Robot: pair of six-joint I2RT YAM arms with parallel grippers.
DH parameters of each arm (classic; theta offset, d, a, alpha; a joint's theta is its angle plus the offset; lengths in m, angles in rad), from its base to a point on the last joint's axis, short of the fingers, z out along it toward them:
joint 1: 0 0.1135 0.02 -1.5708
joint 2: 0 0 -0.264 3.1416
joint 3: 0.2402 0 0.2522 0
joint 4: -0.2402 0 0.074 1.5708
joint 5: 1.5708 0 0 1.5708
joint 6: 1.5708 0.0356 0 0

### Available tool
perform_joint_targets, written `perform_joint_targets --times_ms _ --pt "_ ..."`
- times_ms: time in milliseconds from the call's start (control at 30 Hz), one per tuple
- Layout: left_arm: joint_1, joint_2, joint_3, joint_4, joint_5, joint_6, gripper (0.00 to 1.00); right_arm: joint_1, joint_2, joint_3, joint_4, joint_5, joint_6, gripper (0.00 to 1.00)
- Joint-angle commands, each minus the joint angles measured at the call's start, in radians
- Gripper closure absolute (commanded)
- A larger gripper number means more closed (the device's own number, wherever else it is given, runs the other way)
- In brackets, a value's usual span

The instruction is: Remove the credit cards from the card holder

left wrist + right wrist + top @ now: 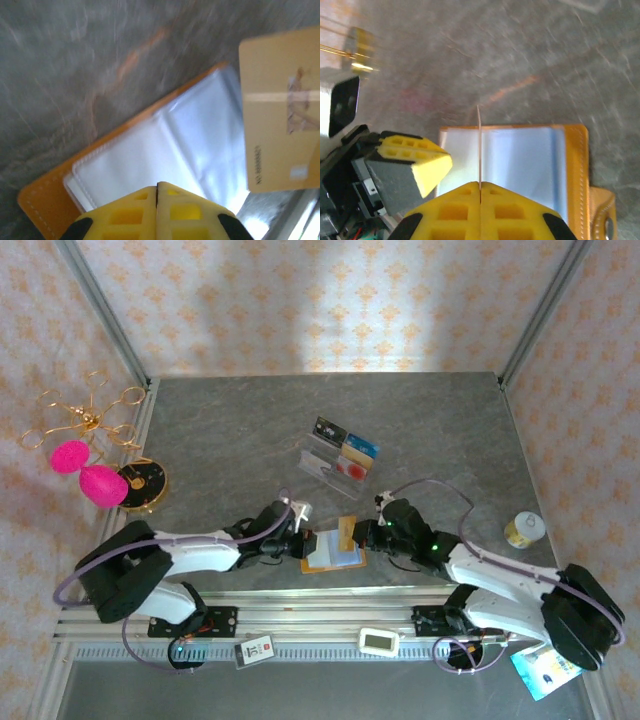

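Grey stone-patterned table [220, 440], walled in by patterned paper. Toward the left, the left pincer [157, 192] has its yellow fingertips clenched together with nothing between them, low over the left end of the orange leather-like card holder [330, 558]. The holder lies opened flat by the middle of the table's near edge, pale clear sleeves up, its long axis along that edge. It looks soft, light and slippery, best pinned by its orange border. Further right, the right pincer [480, 189] grasps a gold-yellow plastic credit card [280, 110], on edge above the holder, long axis crosswise to the fingertips. It looks thin, stiff and slick, so grip the flat faces.
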Motion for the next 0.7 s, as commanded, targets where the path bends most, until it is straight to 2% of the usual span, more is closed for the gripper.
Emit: perform_joint_targets --times_ms 0,67,167,267,367,533,667 --pt "0.039 -0.125 0.004 0.159 0.031 -0.04 0.72 -0.004 -0.059 0.041 0.055 0.029 -0.114 1.0" --pt "0.064 -0.163 0.004 0.226 0.09 -0.042 0.61 -0.004 -0.085 0.043 0.123 0.019 -0.142 1.0" --pt "0.09 -0.195 -0.024 0.354 0.156 -0.075 0.53 -0.006 -0.115 0.022 0.267 -0.02 -0.141 1.0" --pt "0.097 -0.237 -0.073 0.471 0.172 -0.116 0.44 -0.006 -0.14 0.001 0.378 -0.027 -0.118 1.0" --pt "0.097 -0.273 -0.097 0.515 0.175 -0.124 0.4 -0.006 -0.166 -0.019 0.466 -0.021 -0.089 1.0" --pt "0.098 -0.289 -0.135 0.573 0.183 -0.149 0.39 -0.006 -0.158 -0.032 0.569 -0.055 -0.031 1.0" --pt "0.098 -0.276 -0.168 0.714 0.225 -0.198 0.5 -0.006 -0.129 -0.037 0.618 -0.081 -0.004 1.0"
